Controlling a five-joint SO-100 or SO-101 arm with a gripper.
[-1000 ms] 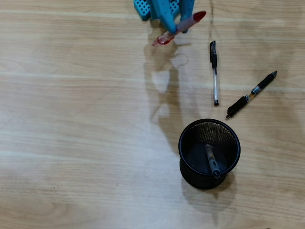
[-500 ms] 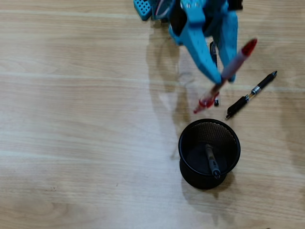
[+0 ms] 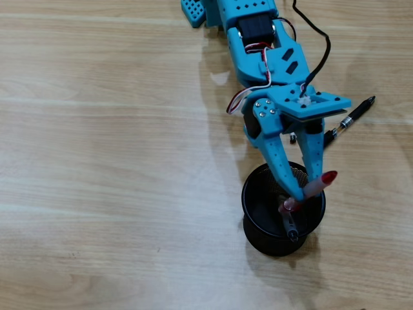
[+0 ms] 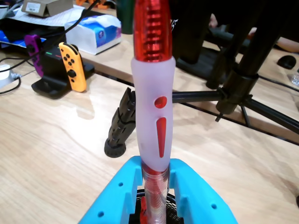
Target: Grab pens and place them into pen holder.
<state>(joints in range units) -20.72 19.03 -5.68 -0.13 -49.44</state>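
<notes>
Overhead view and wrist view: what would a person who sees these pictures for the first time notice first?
The bright blue gripper stands out first: it reaches over the round black pen holder and is shut on the red-and-clear pen. In the wrist view this pen fills the middle of the picture. One pen already lies inside the holder, and the black pen with a silver band lies on the table to the upper right.

You see the red-and-clear pen [image 4: 152,121] standing almost upright down the middle of your wrist view, its clear barrel pinched between the two blue fingers [image 4: 187,196] of the gripper [image 4: 152,196] at the bottom edge. Behind it lie a wooden table [image 4: 51,154], a black tripod [image 4: 233,88] and orange and purple game controllers [image 4: 70,65] on a stand.
</notes>
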